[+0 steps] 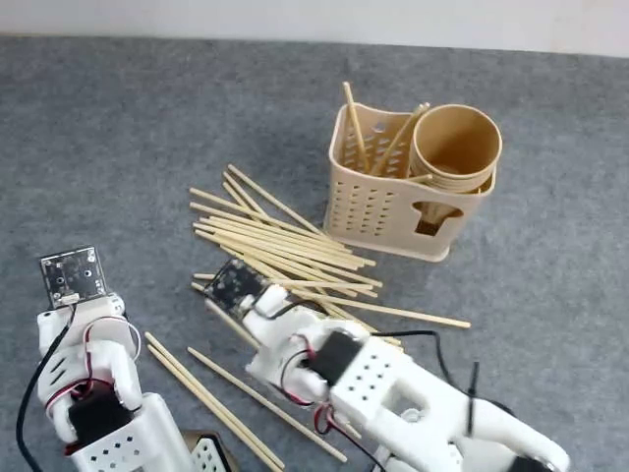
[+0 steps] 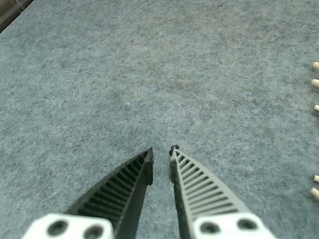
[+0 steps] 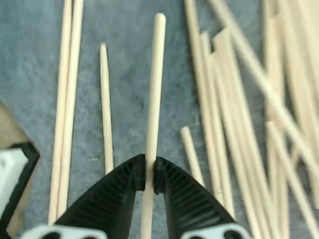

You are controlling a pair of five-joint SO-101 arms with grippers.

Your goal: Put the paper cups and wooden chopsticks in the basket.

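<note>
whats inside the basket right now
A stack of paper cups fills one compartment of the basket; a few wooden chopsticks stand tilted in the other. The cups hide the floor beneath them.

In the basket [image 1: 369,211], paper cups [image 1: 455,147] sit nested in the right compartment, standing chopsticks [image 1: 356,123] in the left. Before it, loose chopsticks [image 1: 285,246] lie on the surface [image 1: 118,138], one chopstick [image 3: 153,89] gripped by the right tool [image 3: 149,160].

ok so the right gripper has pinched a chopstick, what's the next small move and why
Probably a short straight lift. The right gripper is shut on one chopstick, low among loose chopsticks that lie close on both sides. Raising it first should clear those neighbours before it is carried to the basket, which already holds a paper cup.
</note>
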